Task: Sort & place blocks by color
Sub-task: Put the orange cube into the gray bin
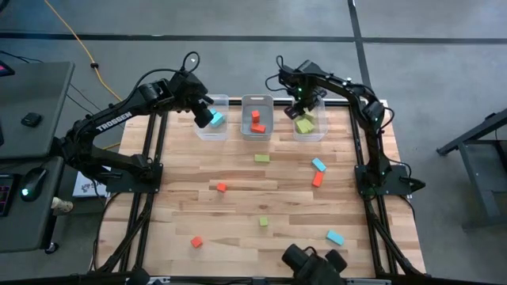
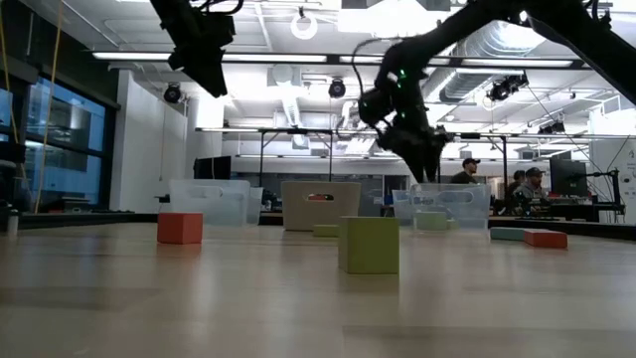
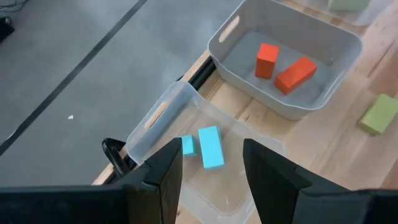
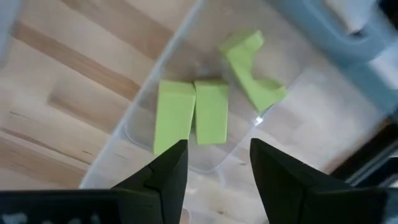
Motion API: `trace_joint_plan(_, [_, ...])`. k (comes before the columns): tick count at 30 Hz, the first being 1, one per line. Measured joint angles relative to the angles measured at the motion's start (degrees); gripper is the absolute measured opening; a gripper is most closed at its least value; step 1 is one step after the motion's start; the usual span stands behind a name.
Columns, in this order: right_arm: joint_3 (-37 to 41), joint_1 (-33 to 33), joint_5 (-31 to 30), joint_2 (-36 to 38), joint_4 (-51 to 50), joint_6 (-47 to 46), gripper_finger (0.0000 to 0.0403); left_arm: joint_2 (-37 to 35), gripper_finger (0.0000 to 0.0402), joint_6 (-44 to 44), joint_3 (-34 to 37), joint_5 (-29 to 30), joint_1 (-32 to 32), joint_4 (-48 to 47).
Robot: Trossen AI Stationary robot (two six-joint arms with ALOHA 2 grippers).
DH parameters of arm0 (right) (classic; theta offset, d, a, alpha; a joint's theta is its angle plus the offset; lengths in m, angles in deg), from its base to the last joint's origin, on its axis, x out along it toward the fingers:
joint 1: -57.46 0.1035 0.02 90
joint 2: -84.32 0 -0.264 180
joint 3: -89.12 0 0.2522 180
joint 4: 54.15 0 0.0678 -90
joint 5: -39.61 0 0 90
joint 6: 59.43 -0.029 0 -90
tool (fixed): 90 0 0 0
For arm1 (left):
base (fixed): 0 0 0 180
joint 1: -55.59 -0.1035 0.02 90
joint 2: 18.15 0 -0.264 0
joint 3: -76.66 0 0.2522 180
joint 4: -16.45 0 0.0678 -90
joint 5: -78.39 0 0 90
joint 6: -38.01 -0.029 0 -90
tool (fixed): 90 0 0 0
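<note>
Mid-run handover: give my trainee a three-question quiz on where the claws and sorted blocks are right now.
1. What lies in the right-hand clear plastic bin under the right claw? A: lime green blocks. B: red-orange ones. C: light blue ones.
2. True or false: the left claw is shut on a block.
3. How many red-orange blocks lie in the middle grey plastic bin?
Key: 1 A; 2 false; 3 two.
</note>
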Motion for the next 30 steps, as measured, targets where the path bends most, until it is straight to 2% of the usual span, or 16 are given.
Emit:
trace_joint_plan(9, [-13.78, 4.98, -5.88, 0.0, -6.59, -3.09, 0.0162, 0.0, 0.0164, 0.55, 0.0, -2.48, 0.0, -1.45])
trace_joint_plan(14, [-20.8, 8.23, -5.42, 0.14, -6.45, -5.0, 0.0162, 0.0, 0.0189, 4.26, 0.0, -3.06, 0.0, -4.3])
trace_joint_plan(19, [-27.5, 11.53, -5.38, 0.28, -6.2, -6.44, 0.0162, 0.0, 0.0195, 9.89, 0.0, -8.67, 0.47, -9.27])
trace_joint_plan(24, [-25.32, 14.63, -6.85, 4.27, -6.26, -8.79, 0.0162, -0.15, 0.0195, 15.61, 1.27, -10.67, 3.28, -11.87])
trace_joint_plan(30, [-25.41, 17.2, -11.99, 8.08, -6.3, -9.9, 0.0162, -0.15, 0.0195, 18.0, 3.77, -10.68, 9.45, -16.27])
